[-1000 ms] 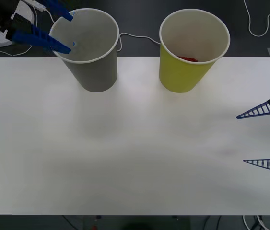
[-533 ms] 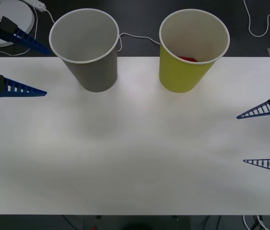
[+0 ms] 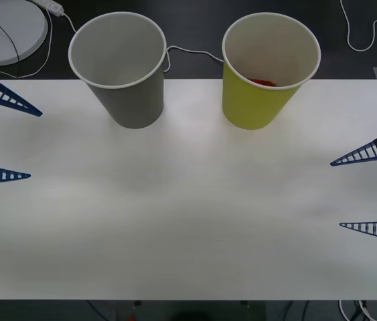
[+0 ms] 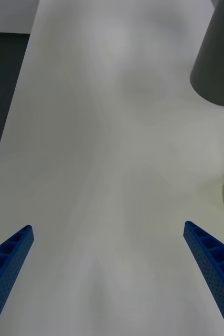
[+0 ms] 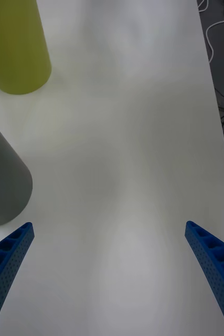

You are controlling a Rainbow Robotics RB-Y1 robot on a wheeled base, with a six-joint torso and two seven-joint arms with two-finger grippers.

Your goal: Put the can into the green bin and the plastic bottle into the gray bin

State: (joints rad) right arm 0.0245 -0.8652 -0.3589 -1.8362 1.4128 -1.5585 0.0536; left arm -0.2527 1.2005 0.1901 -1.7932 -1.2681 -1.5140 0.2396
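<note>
Left gripper [image 3: 33,144] well apart from gray bin [image 3: 129,93]

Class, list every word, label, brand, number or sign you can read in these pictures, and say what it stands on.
None: no readable text anywhere.
The gray bin and the green bin have plain walls.
The can shows as a red sliver, with no print legible.

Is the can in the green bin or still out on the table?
In. A bit of red, the can, shows low inside the upright green bin, just above its near rim.
</note>
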